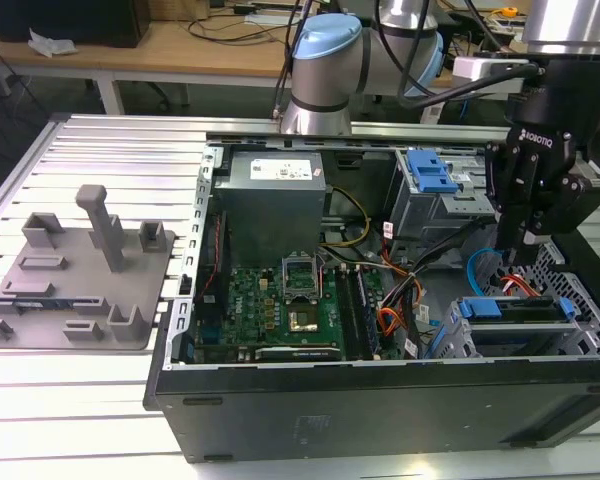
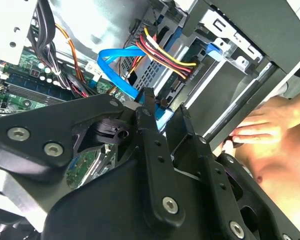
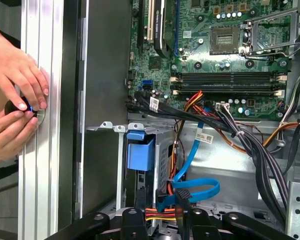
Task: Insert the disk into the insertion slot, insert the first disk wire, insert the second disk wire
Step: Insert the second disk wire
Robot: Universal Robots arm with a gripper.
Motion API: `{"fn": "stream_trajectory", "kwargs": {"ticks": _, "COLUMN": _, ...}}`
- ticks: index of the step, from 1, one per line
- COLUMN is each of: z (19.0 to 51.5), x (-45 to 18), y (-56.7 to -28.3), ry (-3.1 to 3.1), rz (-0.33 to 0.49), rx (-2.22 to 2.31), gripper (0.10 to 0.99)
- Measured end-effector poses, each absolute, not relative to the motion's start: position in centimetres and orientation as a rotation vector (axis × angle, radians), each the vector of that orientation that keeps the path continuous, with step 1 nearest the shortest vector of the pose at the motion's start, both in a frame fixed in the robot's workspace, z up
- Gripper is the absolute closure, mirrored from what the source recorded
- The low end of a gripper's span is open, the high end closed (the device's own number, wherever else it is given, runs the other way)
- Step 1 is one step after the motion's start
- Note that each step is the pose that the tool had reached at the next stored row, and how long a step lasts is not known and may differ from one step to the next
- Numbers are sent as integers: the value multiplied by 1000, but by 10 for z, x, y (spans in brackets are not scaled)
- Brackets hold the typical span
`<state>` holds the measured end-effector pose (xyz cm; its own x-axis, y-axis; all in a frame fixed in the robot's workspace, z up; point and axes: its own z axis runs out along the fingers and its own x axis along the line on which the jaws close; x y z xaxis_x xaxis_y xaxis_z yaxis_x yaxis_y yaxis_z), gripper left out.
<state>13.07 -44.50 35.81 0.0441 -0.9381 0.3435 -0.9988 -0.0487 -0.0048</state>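
The disk (image 1: 510, 308) lies in the insertion slot (image 1: 458, 342), a low grey cage at the exterior view's right of the open computer case; its bright blue carrier tab (image 3: 140, 152) sticks out at one end. My gripper (image 1: 528, 250) hangs just above the disk's rear. A blue flat disk wire (image 2: 117, 62) loops down and passes between the black fingers (image 2: 147, 105), which are part open. A red, yellow and black wire bundle (image 2: 162, 55) runs to a black plug at the disk's back edge.
A taller blue-latched cage (image 1: 430, 175), the power supply (image 1: 275, 195) and the motherboard (image 1: 290, 300) crowd the case. Black cable bundles (image 3: 250, 145) cross beside the cage. A person's hands (image 3: 17, 100) work at the case's outer edge. A grey fixture plate (image 1: 75, 270) lies outside.
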Motion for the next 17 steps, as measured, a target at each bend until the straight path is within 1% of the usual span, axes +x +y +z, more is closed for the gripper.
{"fn": "stream_trajectory", "kwargs": {"ticks": 3, "z": 358, "x": 131, "y": -445, "ry": -1988, "rz": 374, "rx": 2083, "gripper": 718}}
{"fn": "stream_trajectory", "kwargs": {"ticks": 4, "z": 357, "x": 131, "y": -445, "ry": -1988, "rz": 374, "rx": 2083, "gripper": 733}}
{"fn": "stream_trajectory", "kwargs": {"ticks": 5, "z": 357, "x": 131, "y": -445, "ry": -1988, "rz": 374, "rx": 2083, "gripper": 808}}
{"fn": "stream_trajectory", "kwargs": {"ticks": 14, "z": 356, "x": 131, "y": -445, "ry": -1988, "rz": 374, "rx": 2084, "gripper": 808}}
{"fn": "stream_trajectory", "kwargs": {"ticks": 15, "z": 356, "x": 131, "y": -445, "ry": -1988, "rz": 374, "rx": 2083, "gripper": 820}}
{"fn": "stream_trajectory", "kwargs": {"ticks": 16, "z": 356, "x": 131, "y": -445, "ry": -1988, "rz": 374, "rx": 2083, "gripper": 890}}
{"fn": "stream_trajectory", "kwargs": {"ticks": 17, "z": 355, "x": 131, "y": -445, "ry": -1988, "rz": 374, "rx": 2083, "gripper": 925}}
